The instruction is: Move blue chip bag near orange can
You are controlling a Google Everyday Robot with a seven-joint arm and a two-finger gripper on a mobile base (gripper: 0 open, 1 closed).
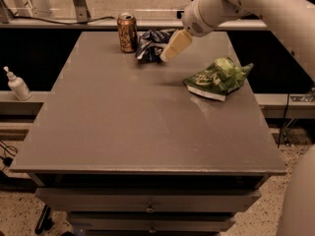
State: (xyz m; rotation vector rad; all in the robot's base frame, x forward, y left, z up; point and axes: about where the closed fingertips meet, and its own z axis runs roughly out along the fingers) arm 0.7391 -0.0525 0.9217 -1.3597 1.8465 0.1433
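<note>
The blue chip bag lies crumpled on the grey table near its far edge. It is just right of the orange can, which stands upright, with a small gap between them. My gripper hangs from the white arm that comes in from the upper right. It sits at the bag's right edge, well above the tabletop. The bag rests on the table.
A green crinkled bag lies on the right side of the table. A white pump bottle stands on a ledge to the left of the table. Drawers are below the table's front edge.
</note>
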